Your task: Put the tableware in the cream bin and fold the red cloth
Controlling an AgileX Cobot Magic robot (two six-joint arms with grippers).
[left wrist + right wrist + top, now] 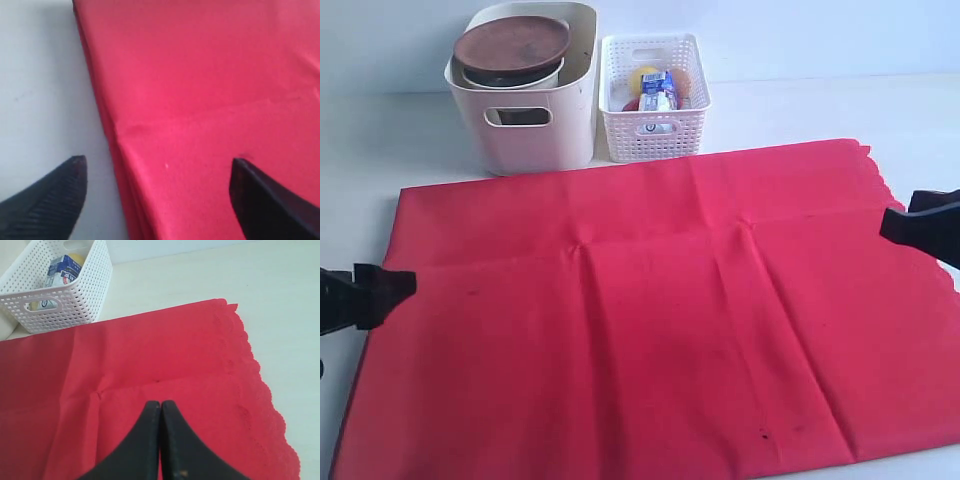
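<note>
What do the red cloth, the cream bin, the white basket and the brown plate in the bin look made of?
The red cloth looks like matte woven fabric: fold creases, scalloped hem. The cream bin looks like smooth moulded plastic with a slight sheen and a cut-out handle. The white basket is plastic too, with lattice walls. The brown plate is probably wood, matte reddish-brown, but its grain is too blurred to confirm.

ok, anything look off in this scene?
Minor only. The plate looks slightly tilted atop a bowl in the bin. The cloth shows fold creases and a few dark specks near the edge closest to the camera. Nothing spilled or broken.
</note>
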